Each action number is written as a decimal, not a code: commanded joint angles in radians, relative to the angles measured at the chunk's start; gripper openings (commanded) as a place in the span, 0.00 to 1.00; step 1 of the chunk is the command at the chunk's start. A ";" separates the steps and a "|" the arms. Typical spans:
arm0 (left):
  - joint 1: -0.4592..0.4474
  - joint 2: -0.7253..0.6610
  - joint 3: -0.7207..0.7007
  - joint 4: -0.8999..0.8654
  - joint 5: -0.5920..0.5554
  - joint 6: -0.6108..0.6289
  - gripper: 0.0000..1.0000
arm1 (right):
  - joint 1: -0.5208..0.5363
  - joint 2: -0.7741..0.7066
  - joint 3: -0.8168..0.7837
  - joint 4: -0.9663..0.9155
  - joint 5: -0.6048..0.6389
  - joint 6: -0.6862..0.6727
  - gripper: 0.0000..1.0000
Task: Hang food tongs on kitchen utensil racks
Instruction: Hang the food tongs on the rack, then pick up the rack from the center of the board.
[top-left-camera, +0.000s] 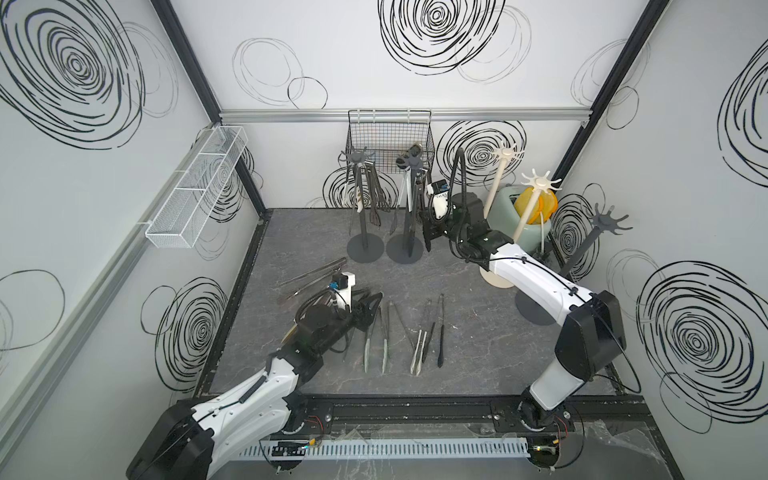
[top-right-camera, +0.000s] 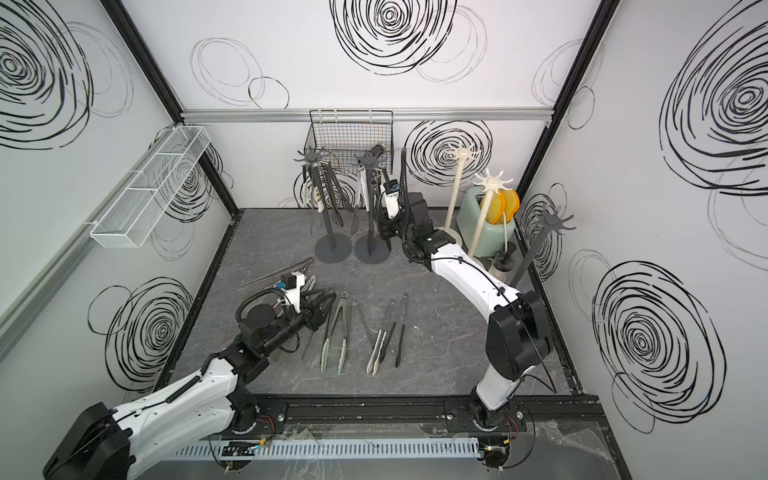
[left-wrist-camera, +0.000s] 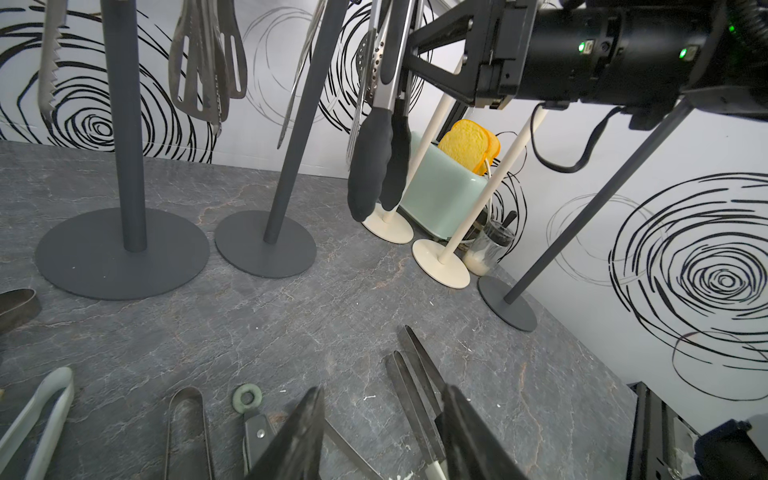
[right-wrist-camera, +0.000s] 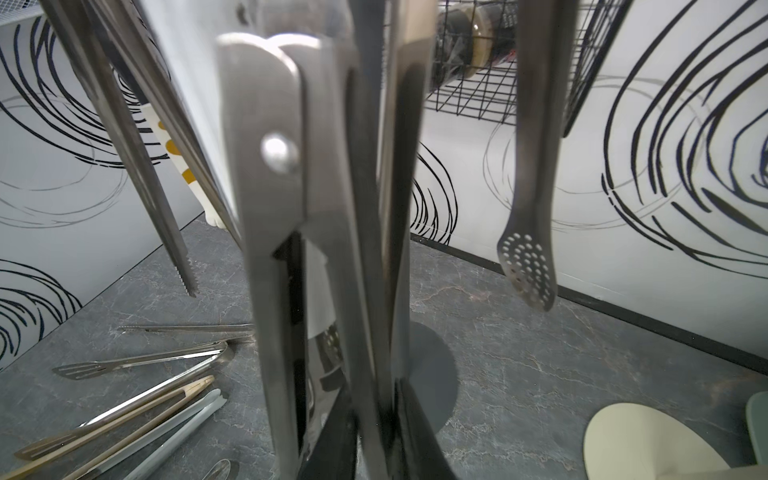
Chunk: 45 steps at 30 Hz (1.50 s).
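Observation:
Two dark grey utensil racks stand at the back with several food tongs hanging from their hooks. My right gripper is at the second rack; its fingers press close on both sides of a steel arm of the black-tipped tongs hanging there. More tongs lie on the table: a green-tipped pair, a pale-tipped pair, a black pair and several steel ones. My left gripper hovers low over them, open, with nothing between its fingers.
Two cream racks and a third dark grey rack stand at the back right around a mint toaster and a glass jar. A black wire basket hangs on the back wall, a white mesh tray on the left wall.

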 joint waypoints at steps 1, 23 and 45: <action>0.011 -0.019 0.000 0.025 0.003 0.002 0.50 | -0.005 0.007 0.004 -0.010 -0.009 0.009 0.24; 0.053 -0.034 0.022 -0.060 -0.011 -0.036 0.50 | -0.082 -0.320 -0.414 0.017 0.055 0.072 0.56; 0.054 -0.071 -0.002 -0.017 0.067 -0.072 0.50 | -0.178 -0.800 -0.677 -0.570 0.553 0.432 0.55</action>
